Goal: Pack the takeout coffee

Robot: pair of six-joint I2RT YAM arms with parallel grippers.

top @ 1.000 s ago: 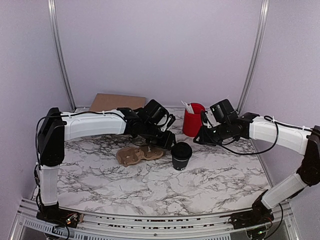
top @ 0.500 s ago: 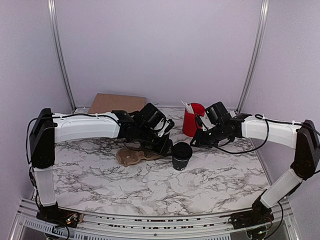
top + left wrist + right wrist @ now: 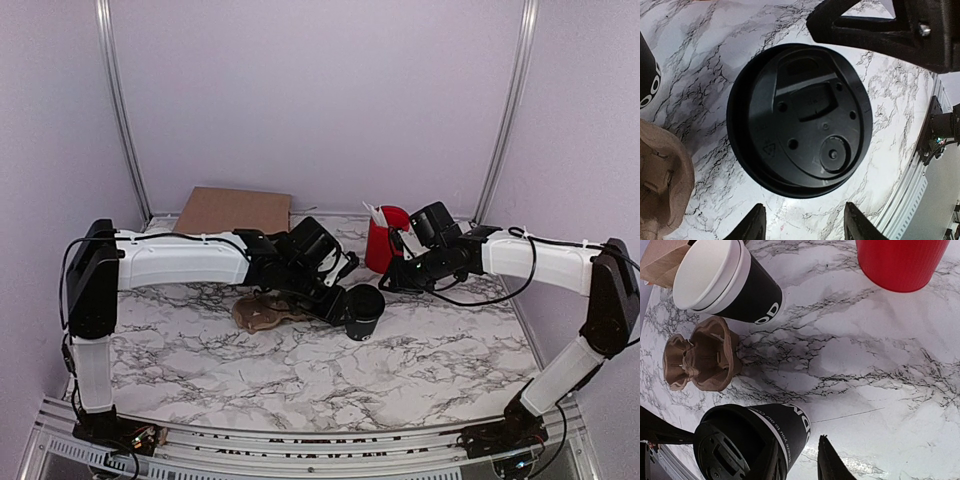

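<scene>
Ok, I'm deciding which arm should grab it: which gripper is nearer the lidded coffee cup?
Left. The left gripper sits right at the takeout coffee, its lid filling the wrist view just ahead of open jaws. The right gripper hangs a little off, the coffee beside its jaws.

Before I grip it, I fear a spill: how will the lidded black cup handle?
The takeout coffee looks like paper, so it probably dents under a hard squeeze. Its lid sits flush, likely limiting spills. Tapered toward the base, it may tip if nudged.

A robot lab booth: plain lilac walls point(image 3: 320, 100), aluminium frame posts point(image 3: 118, 100), and a marble-print bench point(image 3: 400, 370).
</scene>
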